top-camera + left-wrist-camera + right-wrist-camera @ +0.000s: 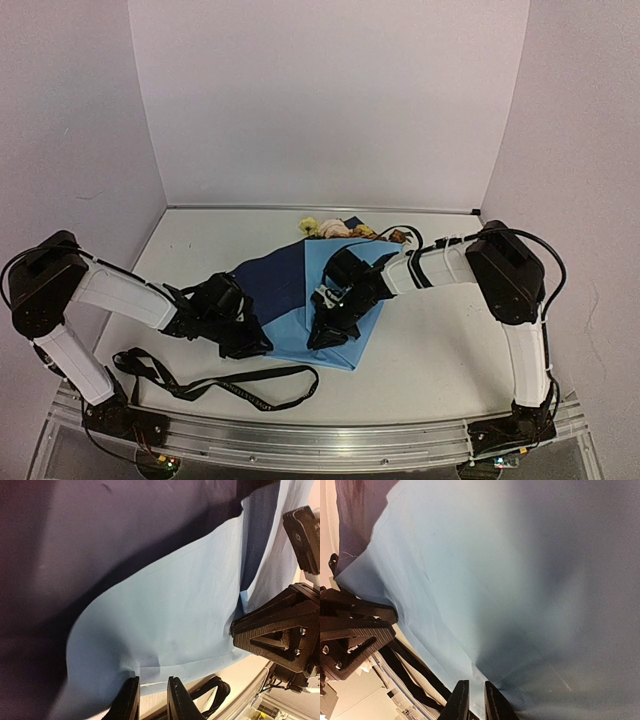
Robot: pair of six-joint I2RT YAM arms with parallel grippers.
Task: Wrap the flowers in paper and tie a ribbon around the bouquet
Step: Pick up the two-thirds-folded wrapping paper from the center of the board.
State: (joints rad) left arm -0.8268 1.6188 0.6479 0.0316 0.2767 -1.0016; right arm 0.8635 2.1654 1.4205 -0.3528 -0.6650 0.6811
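Worktop (450, 340): you have both arms reaching in over it to the paper in the middle, wrists low.
Paper (312, 275): it lies folded over itself at mid-worktop. You see the dark blue face on its left part and the light blue face on its right part and near edge.
Flowers (335, 228): yellow, pale pink and orange-brown heads stick out past the paper's far edge. The stems are hidden under the sheet.
Ribbon (225, 382): it lies loose in loops on the worktop near the left arm's base, on the near side of the paper. One end reaches close to the paper's near corner, and it is not yet around anything.
Left gripper (255, 345): it sits at the paper's near left edge. In your left wrist view the jaws stand nearly together with a slim gap and the light blue edge runs right at their tips. You cannot tell whether they pinch it.
Right gripper (322, 338): it sits just beside the left one, over the light blue part. In your right wrist view the jaws stand slightly apart over the paper, and creases in the sheet run in to the tips.
Bouquet: not formed yet, since the sheet is folded flat and untied.
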